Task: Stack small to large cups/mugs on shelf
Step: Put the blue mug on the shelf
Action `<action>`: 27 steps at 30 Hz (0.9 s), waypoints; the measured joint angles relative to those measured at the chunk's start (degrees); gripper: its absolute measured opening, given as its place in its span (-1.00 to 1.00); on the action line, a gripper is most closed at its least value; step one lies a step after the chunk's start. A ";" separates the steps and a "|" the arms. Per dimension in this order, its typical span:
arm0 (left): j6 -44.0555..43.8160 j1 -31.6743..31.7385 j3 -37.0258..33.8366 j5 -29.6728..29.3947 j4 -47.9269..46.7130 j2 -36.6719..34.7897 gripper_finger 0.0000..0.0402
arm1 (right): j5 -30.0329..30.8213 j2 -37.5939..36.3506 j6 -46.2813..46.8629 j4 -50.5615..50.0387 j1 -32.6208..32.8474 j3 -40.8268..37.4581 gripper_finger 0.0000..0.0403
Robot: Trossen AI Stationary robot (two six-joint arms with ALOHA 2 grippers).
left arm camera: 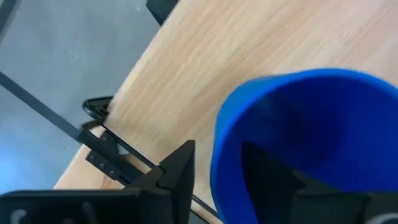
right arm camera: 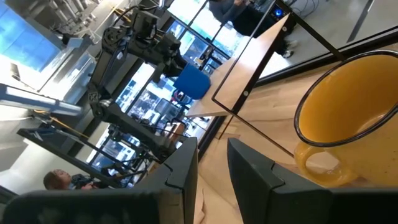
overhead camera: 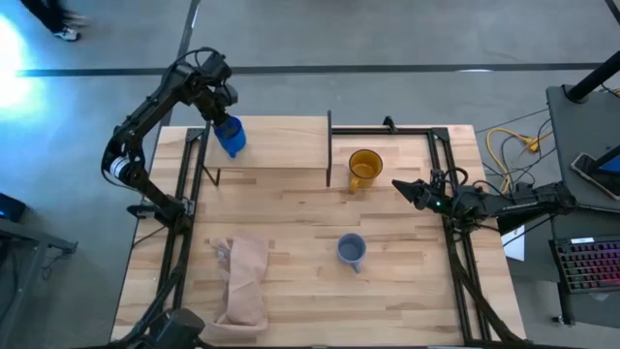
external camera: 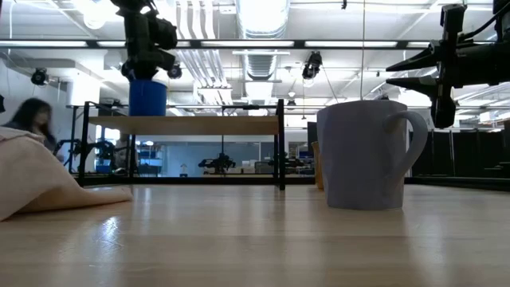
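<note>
My left gripper (overhead camera: pixel 223 114) is part open around the wall of the small bright blue mug (overhead camera: pixel 233 138) at the left end of the light wooden shelf (overhead camera: pixel 286 145). In the low view the blue mug (external camera: pixel 147 97) stands upright with its base at the board's top (external camera: pixel 207 125). The amber-yellow mug (overhead camera: pixel 364 168) stands on the table just right of the shelf. My right gripper (overhead camera: pixel 397 185) is open and empty, level, a little to its right. The grey-blue mug (overhead camera: pixel 351 250) stands on the table near the middle front. My left gripper straddles the blue mug's rim wall (left arm camera: pixel 219 149), one finger inside (left arm camera: pixel 270 171) and one outside (left arm camera: pixel 180 168). The fingers come from above, pointing down. The mug is upright over the shelf board; whether its base touches the board I cannot tell.
A beige cloth (overhead camera: pixel 244 281) lies crumpled at the table's front left. The shelf's black frame post (overhead camera: pixel 329 145) stands between the shelf and the yellow mug. A black frame (overhead camera: pixel 441 136) runs along the table's right side. A person (external camera: pixel 32 119) sits in the room behind.
</note>
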 joint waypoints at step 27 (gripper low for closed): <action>-9.35 -5.32 2.93 9.59 -2.96 -9.51 -0.41 | 0.49 0.02 -0.15 -0.52 -0.01 0.00 -0.59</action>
